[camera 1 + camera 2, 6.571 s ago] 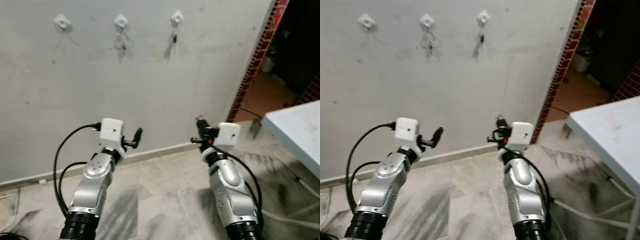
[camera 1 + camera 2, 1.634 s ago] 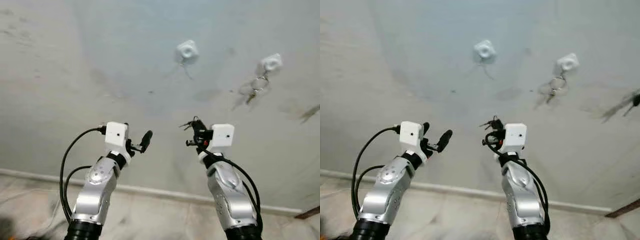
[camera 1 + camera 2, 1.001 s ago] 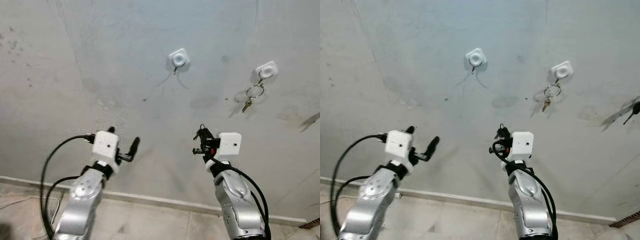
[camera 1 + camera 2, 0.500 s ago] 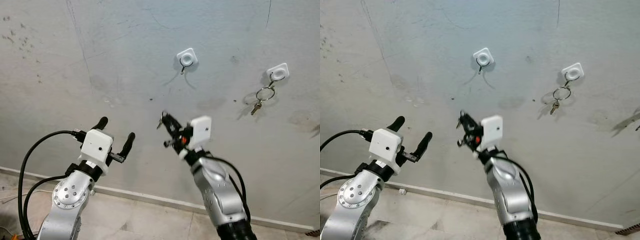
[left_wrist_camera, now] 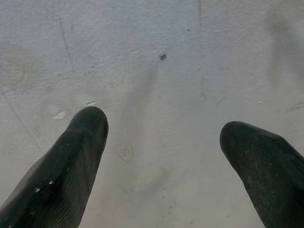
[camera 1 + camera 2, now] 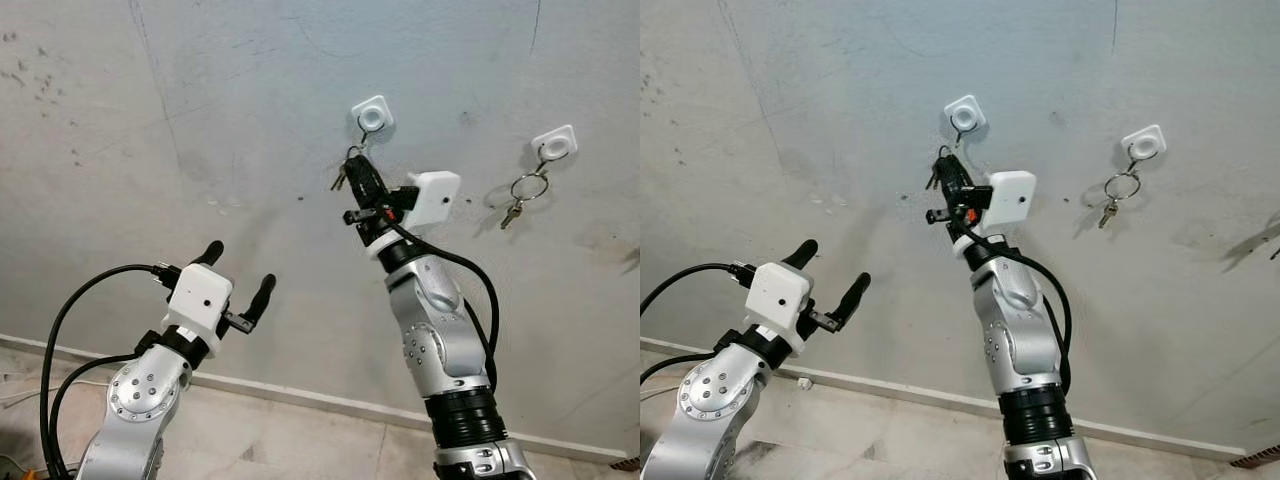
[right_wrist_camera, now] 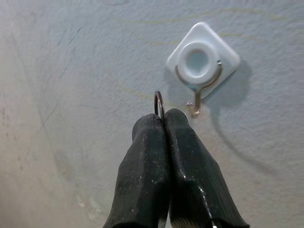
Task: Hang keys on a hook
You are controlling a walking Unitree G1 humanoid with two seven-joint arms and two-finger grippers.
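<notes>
Grey plaster wall (image 6: 200,120), scuffed and cracked. Second hook (image 6: 554,143) on it carries a key ring (image 6: 527,187). Skirting strip (image 6: 330,402) along wall base, tiled floor (image 6: 270,440) below.

a home's bare wall is showing here: scuffed grey plaster (image 6: 200,120) carrying white stick-on key hooks (image 6: 372,113), a tiled floor (image 6: 300,440) running along its skirting.

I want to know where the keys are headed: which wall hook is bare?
The left hook, just above the right gripper, which pinches a key ring beside it. The other hook, further right, already carries a ring with a key.
</notes>
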